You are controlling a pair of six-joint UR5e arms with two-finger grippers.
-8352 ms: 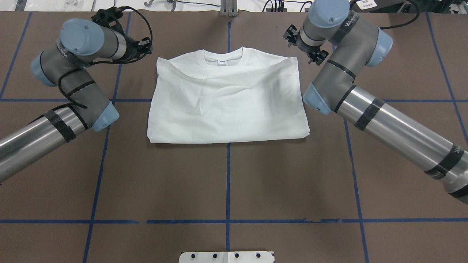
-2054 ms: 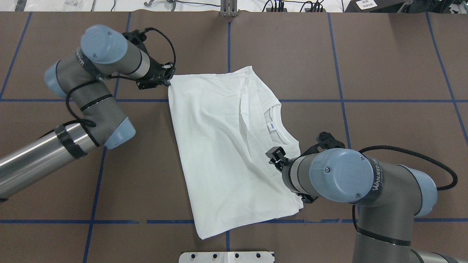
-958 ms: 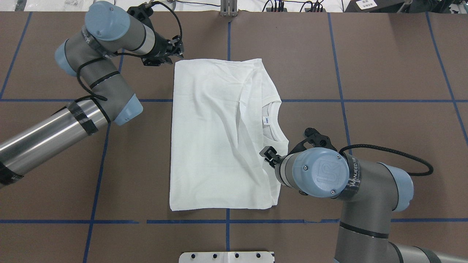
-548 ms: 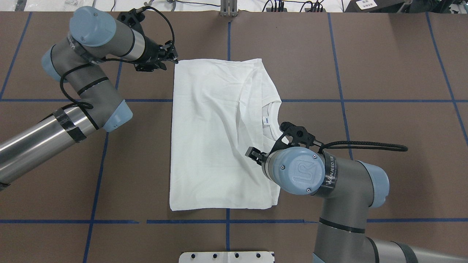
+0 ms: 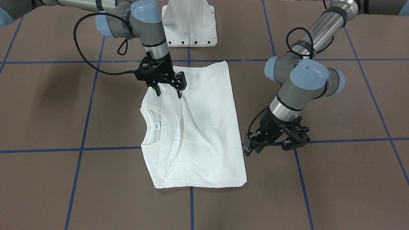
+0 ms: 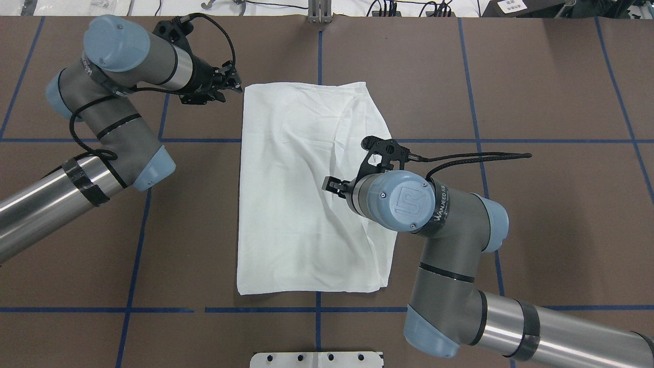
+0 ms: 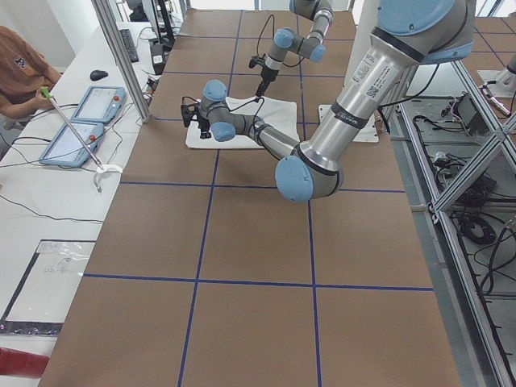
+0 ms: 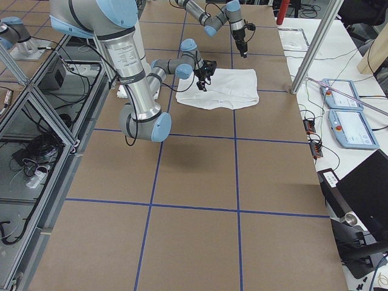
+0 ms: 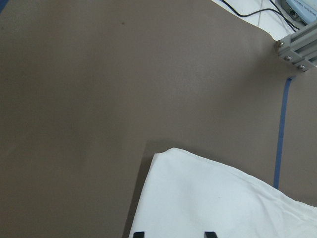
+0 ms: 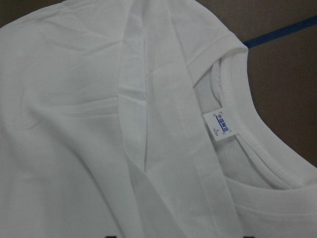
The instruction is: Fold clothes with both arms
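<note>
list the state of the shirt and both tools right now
T-shirt: folded into a rectangle, lying flat, wrinkled, collar on the robot's right.
Left tool: open, near the shirt's far left corner, holding nothing.
Right tool: open, above the shirt, holding nothing.

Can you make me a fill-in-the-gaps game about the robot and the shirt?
1. The folded T-shirt lying on the table is coloured ___.
2. The tape lines across the table are ___.
3. The right gripper hangs above the T-shirt with its jaws ___.
Missing words: white; blue; open.
</note>
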